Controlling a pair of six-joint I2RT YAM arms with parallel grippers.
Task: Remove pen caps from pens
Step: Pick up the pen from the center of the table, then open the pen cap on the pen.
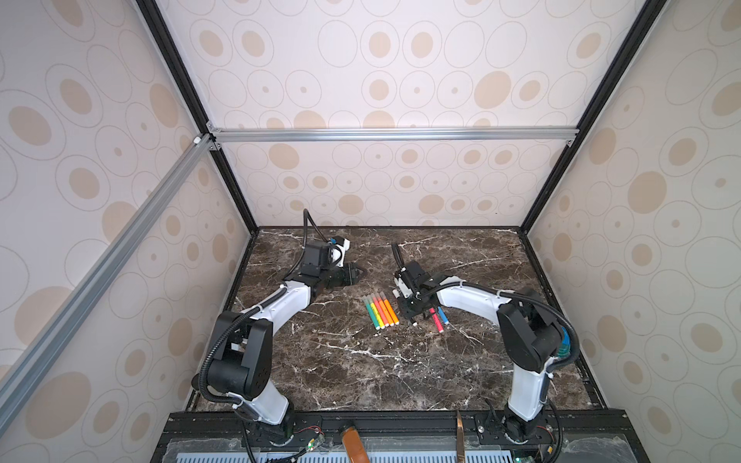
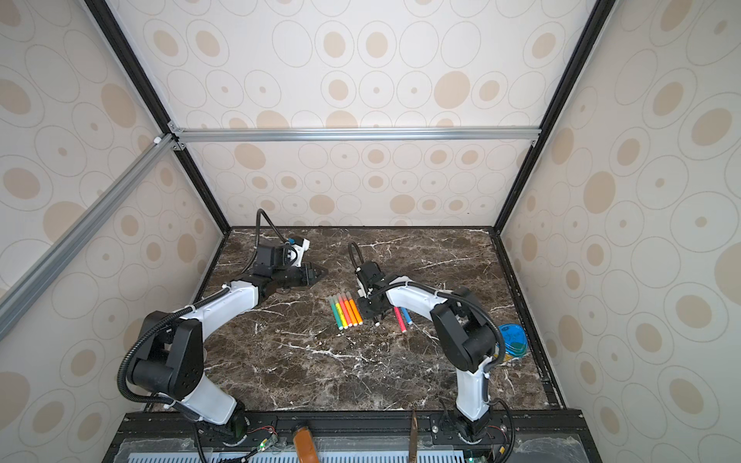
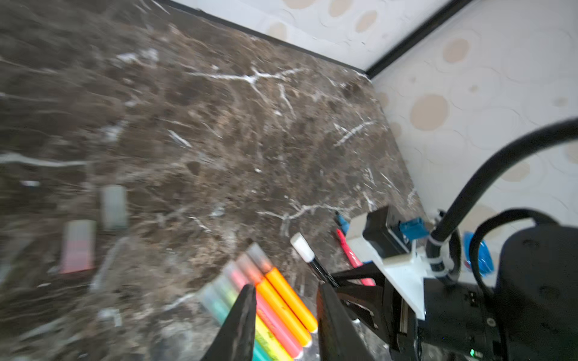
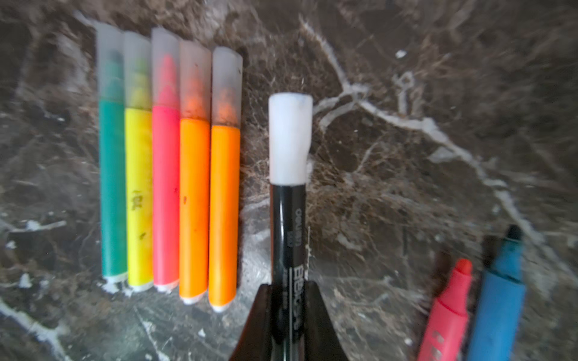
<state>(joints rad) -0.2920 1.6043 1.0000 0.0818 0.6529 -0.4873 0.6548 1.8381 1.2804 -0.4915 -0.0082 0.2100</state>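
Black pen (image 4: 287,237) — white cap (image 4: 290,137) on — clamped in right jaws; left jaws apart, empty; blue tub's (image 2: 514,337) contents hidden.

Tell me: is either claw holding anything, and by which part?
The right gripper is shut on the slim black pen with a white cap, by its barrel, away from the cap. The left gripper holds nothing.

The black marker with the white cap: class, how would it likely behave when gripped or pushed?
Probably stiff: the black marker juts straight from the right gripper without sagging. Its round barrel would likely roll if nudged sideways. The glossy plastic may slip between the jaws.
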